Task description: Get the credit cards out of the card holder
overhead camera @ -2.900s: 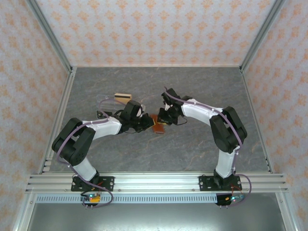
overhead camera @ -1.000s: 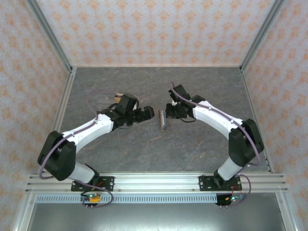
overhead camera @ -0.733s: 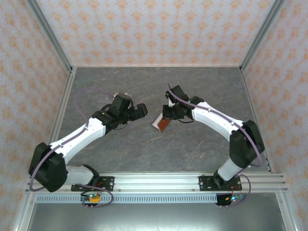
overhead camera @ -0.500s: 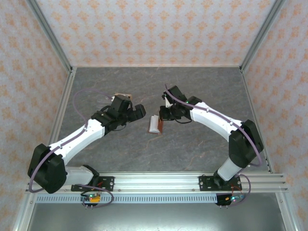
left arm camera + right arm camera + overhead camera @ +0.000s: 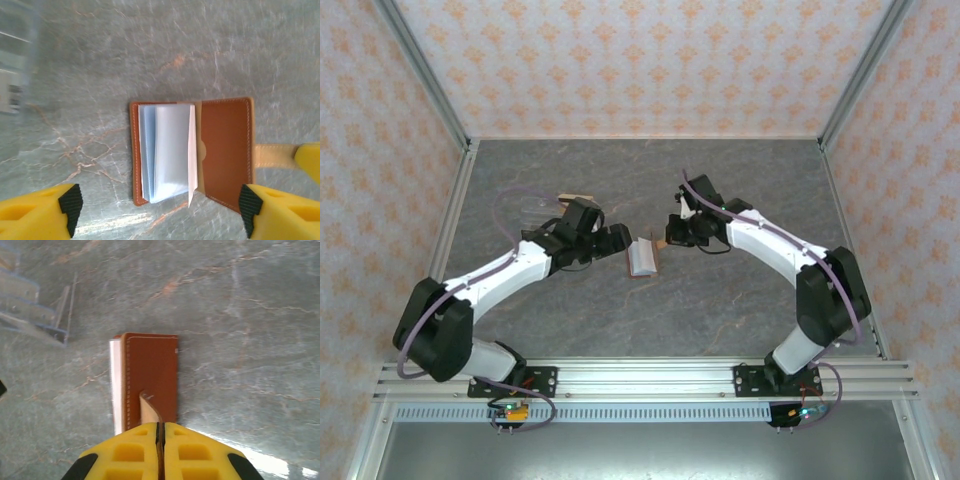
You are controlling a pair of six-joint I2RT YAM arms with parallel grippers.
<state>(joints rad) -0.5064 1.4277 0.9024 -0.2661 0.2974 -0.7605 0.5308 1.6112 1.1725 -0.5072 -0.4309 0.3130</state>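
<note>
Grey marbled surface (image 5: 720, 300); at its centre the card holder (image 5: 225, 145) lies open. The right hand (image 5: 159, 426) is clamped on its tan tab (image 5: 150, 412). The left hand (image 5: 160, 207) stands apart, straddling the holder. Next, probably: pinch a card from the pale sleeves (image 5: 167, 152). A tan card lies farther back-left, out of the way.

Tan card (image 5: 570, 199) on grey marbled table (image 5: 720, 310)

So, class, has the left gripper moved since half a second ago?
Yes. The left gripper has shifted right, away from the left rail, toward the card holder.
</note>
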